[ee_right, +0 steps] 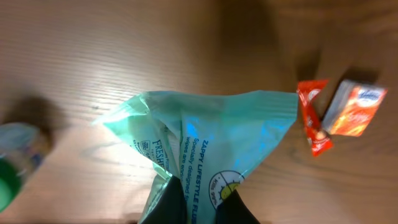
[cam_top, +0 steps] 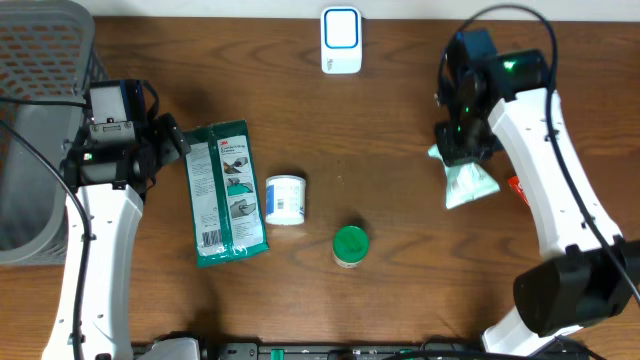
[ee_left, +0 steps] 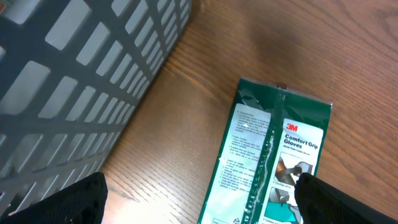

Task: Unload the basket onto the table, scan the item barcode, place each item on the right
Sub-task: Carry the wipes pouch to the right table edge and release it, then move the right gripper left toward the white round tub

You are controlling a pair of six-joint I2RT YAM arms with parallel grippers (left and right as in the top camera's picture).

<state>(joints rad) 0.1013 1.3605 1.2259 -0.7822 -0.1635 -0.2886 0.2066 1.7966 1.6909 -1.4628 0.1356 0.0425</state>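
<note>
While the left gripper (cam_top: 172,141) is hanging wide open and empty beside the gloves (cam_top: 228,192), down-left of the scanner (cam_top: 341,40), the right gripper (cam_top: 462,150) is clamping the wipes (cam_top: 468,184) down-right of it, well apart. Pickup is looking done, with letting go of the wipes yet to come.

Overhead straight down on table (cam_top: 400,120), wrist views close — left shares glove pack (cam_top: 228,195).

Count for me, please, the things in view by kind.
Packs: 3 – gloves pack, wipes pack, red sachet
Tubs: 2 – white tub, green-lidded tub
Orange box: 1
Scanner: 1
Basket: 1
Total: 8
</note>
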